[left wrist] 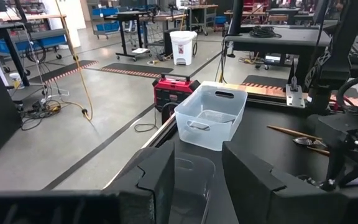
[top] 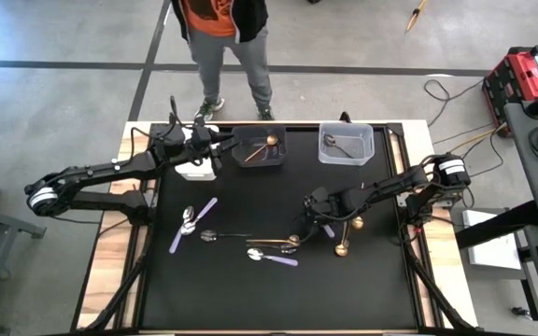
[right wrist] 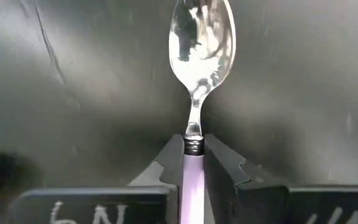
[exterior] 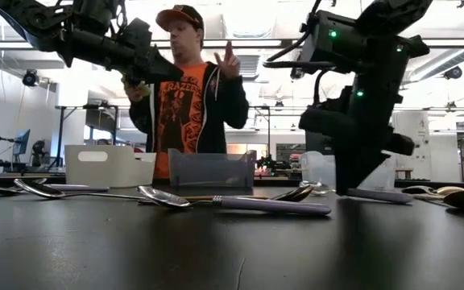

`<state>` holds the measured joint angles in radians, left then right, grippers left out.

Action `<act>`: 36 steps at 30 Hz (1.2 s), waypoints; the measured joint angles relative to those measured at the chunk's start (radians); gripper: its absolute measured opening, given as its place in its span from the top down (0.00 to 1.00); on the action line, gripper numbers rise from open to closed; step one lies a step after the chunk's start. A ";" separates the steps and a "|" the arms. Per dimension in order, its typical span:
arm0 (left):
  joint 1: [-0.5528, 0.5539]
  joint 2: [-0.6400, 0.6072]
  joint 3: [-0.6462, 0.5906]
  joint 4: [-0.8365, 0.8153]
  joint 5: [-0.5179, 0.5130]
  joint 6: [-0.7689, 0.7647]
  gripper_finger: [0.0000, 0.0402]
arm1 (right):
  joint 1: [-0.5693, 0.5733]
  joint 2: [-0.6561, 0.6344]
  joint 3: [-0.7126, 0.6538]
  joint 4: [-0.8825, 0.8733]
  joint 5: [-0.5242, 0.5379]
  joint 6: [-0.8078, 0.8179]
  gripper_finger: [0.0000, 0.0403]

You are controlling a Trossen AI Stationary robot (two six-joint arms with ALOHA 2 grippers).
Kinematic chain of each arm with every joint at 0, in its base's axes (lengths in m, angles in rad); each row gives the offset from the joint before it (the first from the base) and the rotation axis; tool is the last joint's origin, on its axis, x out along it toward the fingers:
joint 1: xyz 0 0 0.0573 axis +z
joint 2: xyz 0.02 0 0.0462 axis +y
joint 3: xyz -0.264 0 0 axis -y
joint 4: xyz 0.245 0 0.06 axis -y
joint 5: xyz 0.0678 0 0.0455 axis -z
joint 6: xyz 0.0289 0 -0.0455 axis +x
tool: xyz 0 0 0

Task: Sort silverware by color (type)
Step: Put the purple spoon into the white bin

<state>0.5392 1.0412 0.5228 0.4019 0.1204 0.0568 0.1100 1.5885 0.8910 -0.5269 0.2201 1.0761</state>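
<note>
My right gripper (right wrist: 194,144) is shut on the lilac handle of a silver spoon (right wrist: 201,31), which lies flat on the black mat with its bowl pointing away from the fingers. From above, that gripper (top: 323,213) sits low at the mat's centre right. More silverware lies scattered there: lilac-handled spoons (top: 191,224) (top: 274,257), gold spoons (top: 278,243) (top: 342,246) and a dark one (top: 220,235). My left gripper (top: 216,142) hovers at the back between the white bin (top: 197,168) and the dark bin (top: 258,159). Its fingers (left wrist: 160,177) stand apart with nothing between them.
The dark bin holds a gold spoon (top: 263,146). A clear bin (top: 346,154) at the back right holds a silver spoon (top: 340,145). A person (top: 224,37) stands at the table's far edge, one hand raised (exterior: 229,60). Wooden table edges frame the mat (top: 232,289).
</note>
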 joint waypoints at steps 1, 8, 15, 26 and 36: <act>0.000 0.000 0.000 0.002 0.001 -0.007 0.71 | -0.002 -0.015 0.003 -0.001 0.023 -0.018 0.93; -0.002 0.000 0.000 0.037 0.002 -0.050 0.71 | -0.036 -0.075 0.042 0.180 0.197 -0.273 0.98; -0.020 0.002 0.000 0.084 0.082 -0.074 0.71 | -0.095 -0.073 0.050 0.575 0.224 -0.591 0.99; -0.042 0.024 0.000 0.094 0.103 -0.093 0.71 | -0.184 -0.066 0.038 0.551 0.064 -0.846 0.98; -0.043 0.067 -0.001 0.095 0.107 -0.093 0.71 | -0.215 -0.059 -0.248 1.016 0.043 -1.000 0.98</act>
<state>0.4957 1.1081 0.5214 0.4965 0.2269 -0.0364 -0.1051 1.5291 0.6432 0.4889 0.2630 0.0756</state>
